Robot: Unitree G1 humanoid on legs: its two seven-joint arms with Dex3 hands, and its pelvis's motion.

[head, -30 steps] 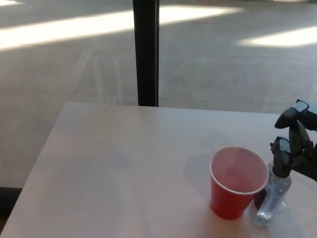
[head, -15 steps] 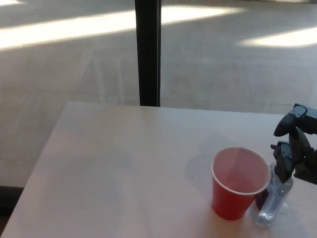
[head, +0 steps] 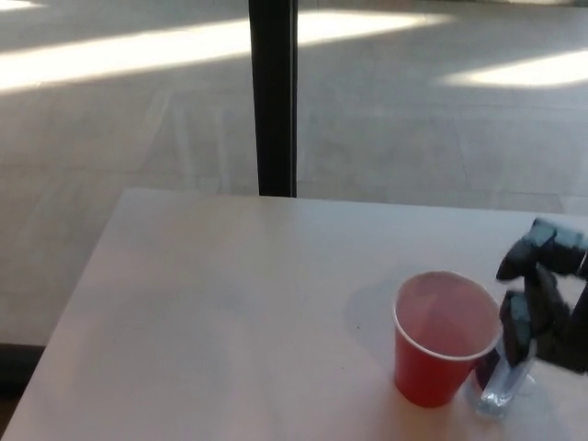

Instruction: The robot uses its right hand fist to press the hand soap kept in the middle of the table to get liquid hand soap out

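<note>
The pale tabletop sits as before, with a black post behind its far edge. The red cup has not moved. The right hand has dropped lower since half a second ago, its fingers curled shut into a fist now bearing on the pump. The clear hand soap bottle stands just right of the cup, touching it, its top hidden under the hand.

- Sunlight stripes the floor beyond, glaring bright.
- Right hand blurred; soft cup shadow left of its fingers.
</note>
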